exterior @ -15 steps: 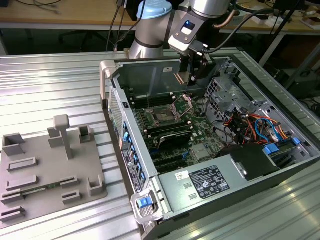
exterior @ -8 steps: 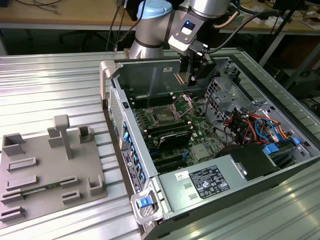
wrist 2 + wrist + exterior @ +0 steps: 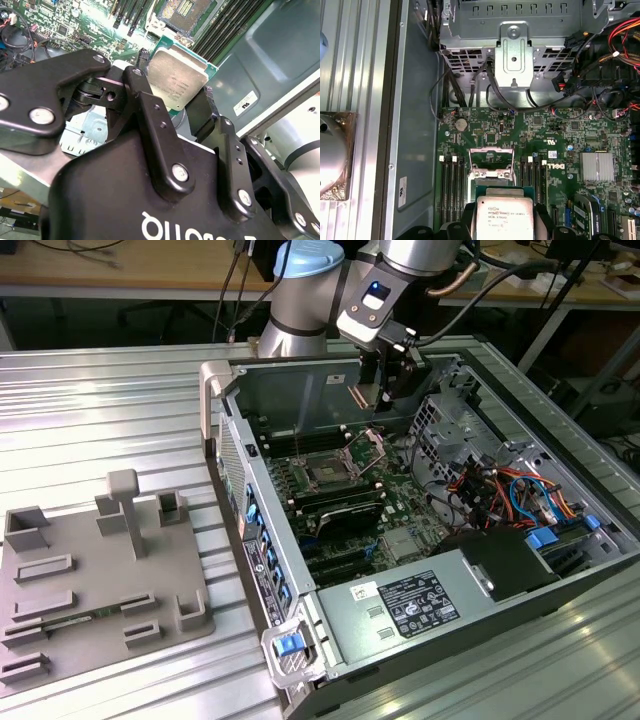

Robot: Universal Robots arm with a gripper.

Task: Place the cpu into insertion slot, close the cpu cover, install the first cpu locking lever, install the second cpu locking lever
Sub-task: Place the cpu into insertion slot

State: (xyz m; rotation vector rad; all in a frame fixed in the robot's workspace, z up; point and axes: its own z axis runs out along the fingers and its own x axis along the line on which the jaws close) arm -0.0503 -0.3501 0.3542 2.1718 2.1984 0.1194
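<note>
In the exterior view my gripper [image 3: 388,390] hangs in the upper middle of the frame, inside the open computer case [image 3: 215,390]. It is above the insertion slot [image 3: 328,472], and the cpu cover [image 3: 368,447] stands raised beside that slot

In the second wrist view the black fingers [image 3: 150,115] are clamped on opposite edges of the cpu [image 3: 177,80], its metal face toward the camera. The insertion slot [image 3: 185,12] lies just beyond it

In the first wrist view the cpu [image 3: 504,220] hovers near the lifted cpu cover [image 3: 491,148], not yet in the slot

I judge this is step one, placing the chip. Seating it calls for squaring it to the slot and lowering it level and gently, clear of the cover
</note>
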